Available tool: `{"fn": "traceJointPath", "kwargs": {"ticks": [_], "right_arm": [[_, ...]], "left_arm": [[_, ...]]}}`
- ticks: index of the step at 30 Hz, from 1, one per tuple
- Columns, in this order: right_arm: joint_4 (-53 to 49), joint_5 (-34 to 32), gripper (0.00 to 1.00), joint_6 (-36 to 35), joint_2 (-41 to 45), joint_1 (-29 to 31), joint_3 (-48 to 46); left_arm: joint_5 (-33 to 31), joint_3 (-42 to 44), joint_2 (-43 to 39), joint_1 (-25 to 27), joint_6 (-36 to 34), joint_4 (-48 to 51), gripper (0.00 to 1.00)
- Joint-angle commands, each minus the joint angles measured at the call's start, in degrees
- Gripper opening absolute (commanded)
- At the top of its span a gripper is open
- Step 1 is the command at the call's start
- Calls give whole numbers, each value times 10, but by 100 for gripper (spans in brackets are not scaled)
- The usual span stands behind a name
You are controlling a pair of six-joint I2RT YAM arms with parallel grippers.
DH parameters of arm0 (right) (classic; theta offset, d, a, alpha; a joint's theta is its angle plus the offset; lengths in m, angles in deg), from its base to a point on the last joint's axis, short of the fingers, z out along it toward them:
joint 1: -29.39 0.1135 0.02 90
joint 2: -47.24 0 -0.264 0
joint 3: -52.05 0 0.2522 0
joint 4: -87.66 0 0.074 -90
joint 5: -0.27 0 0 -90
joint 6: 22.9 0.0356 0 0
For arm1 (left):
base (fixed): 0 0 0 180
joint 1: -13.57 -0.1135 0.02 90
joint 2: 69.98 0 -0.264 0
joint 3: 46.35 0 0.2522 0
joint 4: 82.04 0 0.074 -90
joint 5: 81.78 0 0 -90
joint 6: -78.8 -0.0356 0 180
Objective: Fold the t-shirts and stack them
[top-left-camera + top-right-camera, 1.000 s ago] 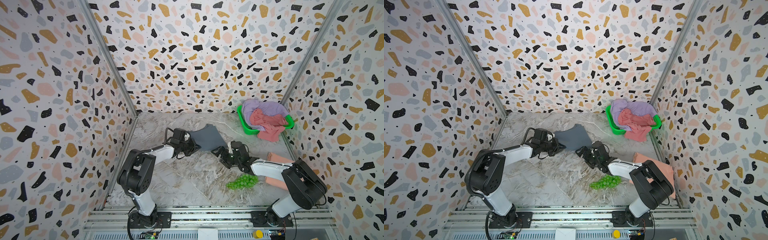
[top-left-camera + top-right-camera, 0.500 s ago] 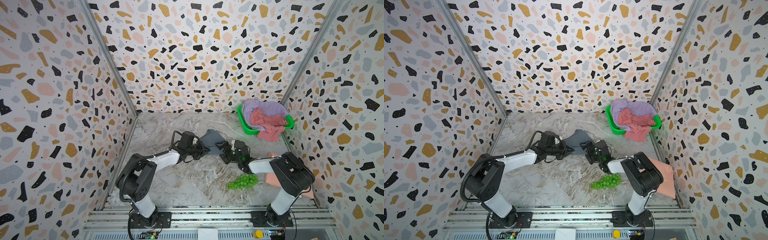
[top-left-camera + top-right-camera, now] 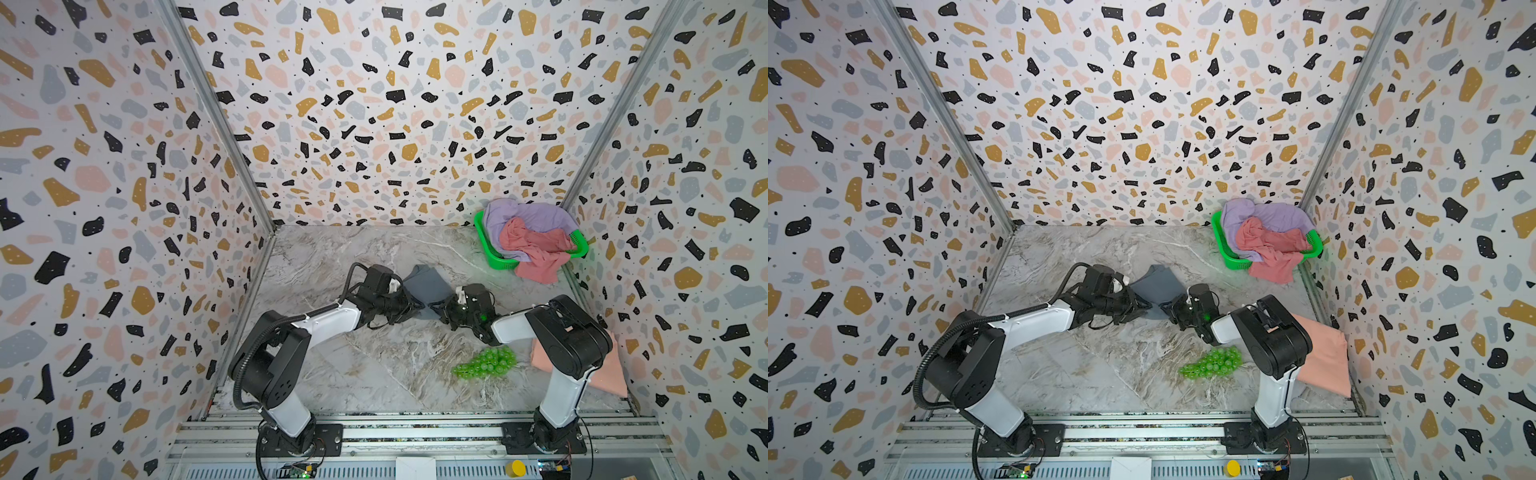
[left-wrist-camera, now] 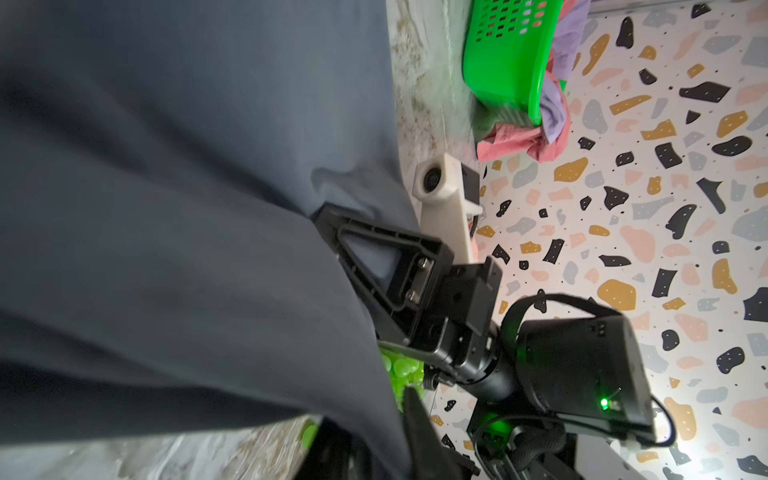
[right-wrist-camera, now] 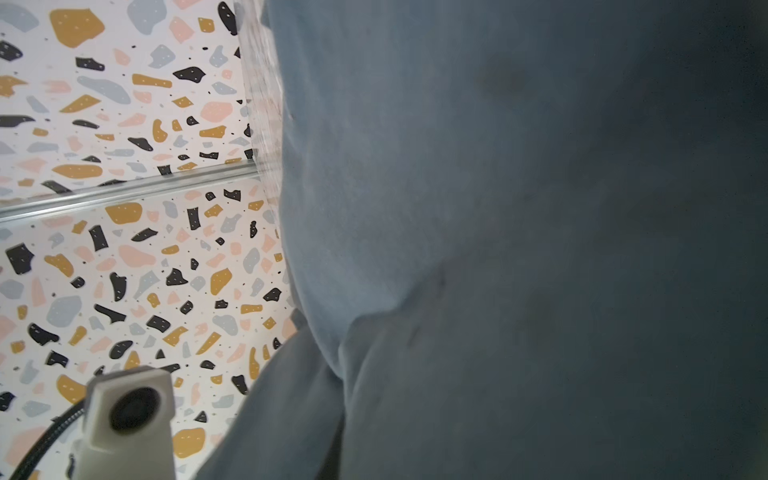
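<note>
A slate grey t-shirt (image 3: 428,283) is lying bunched near the middle of the marble table (image 3: 332,257). Its far part is resting flat and its near edge is standing raised between the 2 arms. It is looking light, soft and limp, so it will likely sag and slip out of shape unless it is taken by a hem or corner. Pinching 2 corners of 1 edge and keeping that edge taut seems the surest hold.

The right gripper (image 3: 441,309) is closed tight. In the left wrist view, 1 of its fingers (image 4: 395,237) is burying its tip in the grey cloth, so it appears to be pinching the shirt's near edge. The left gripper (image 3: 411,308) is sitting just beside it at the same edge, touching the cloth. Draped fabric is hiding its jaws, so I cannot tell whether it is gripping.

Further out, a lilac t-shirt (image 3: 534,214) and a rose pink t-shirt (image 3: 536,249) are sitting heaped in a green basket (image 3: 492,255) at the far right corner, with the pink one spilling over the rim. A salmon peach t-shirt (image 3: 611,370) is lying folded at the near right, partly behind the right arm, with green plastic grapes (image 3: 484,363) near it.
</note>
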Motion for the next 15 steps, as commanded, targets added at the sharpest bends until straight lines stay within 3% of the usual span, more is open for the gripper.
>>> {"fn": "traceJointPath", "kwargs": {"ticks": [1,5,7,11,15], "right_arm": [[-215,17,6,-185,32,-28,81],[-473,-68,5,-406,67,-54,180],[-552,-114,6,-467,89,-70,199],[-634,-182,5,-508,146,-113,217],[-658,-186,7,-478,198,-160,216]], "left_arm": [[12,-53,-50,-16,-170,146,52],[-40,-56,-110,-46,-253,212,79],[-60,-32,-126,-62,-250,196,83],[-58,-7,-105,-81,-234,147,84],[-58,-53,-41,-81,-264,158,84]]}}
